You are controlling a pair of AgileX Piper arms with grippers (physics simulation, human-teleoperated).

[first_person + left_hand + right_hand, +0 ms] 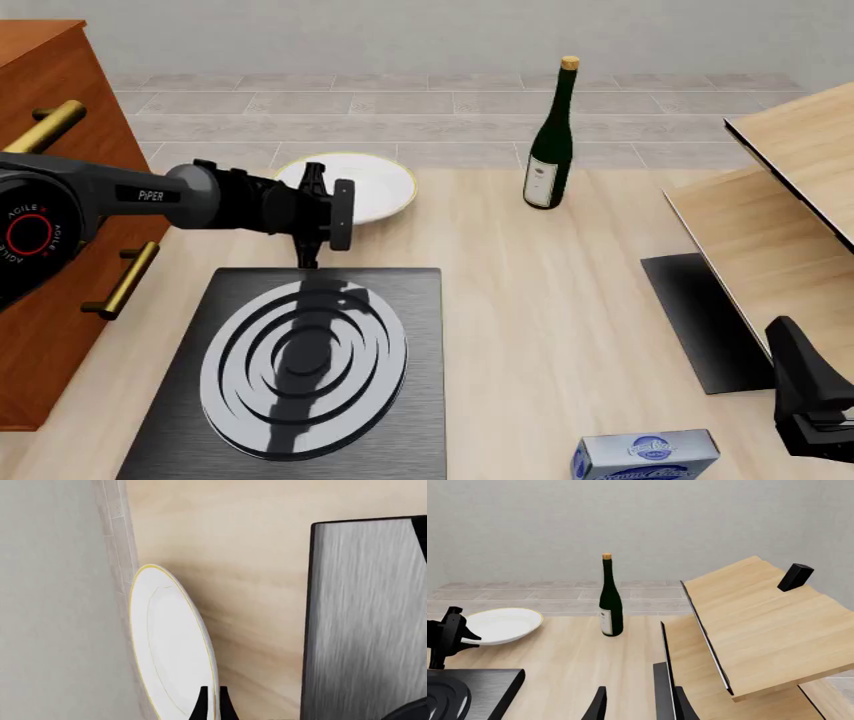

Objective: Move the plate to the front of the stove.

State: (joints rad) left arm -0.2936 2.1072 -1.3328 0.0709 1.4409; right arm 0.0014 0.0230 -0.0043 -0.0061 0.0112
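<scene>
Front view: left end effector [318,212] beside plate [367,188].

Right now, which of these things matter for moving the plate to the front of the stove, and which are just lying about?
In the job:
plate
stove
left pincer, shut on the plate's rim

Just lying about:
wine bottle
blue box
black mat
wooden shelf
wooden cabinet

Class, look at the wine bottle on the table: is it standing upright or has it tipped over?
Upright. The wine bottle stands on its base on the table, its corked neck pointing straight up in both the front and right wrist views.
</scene>
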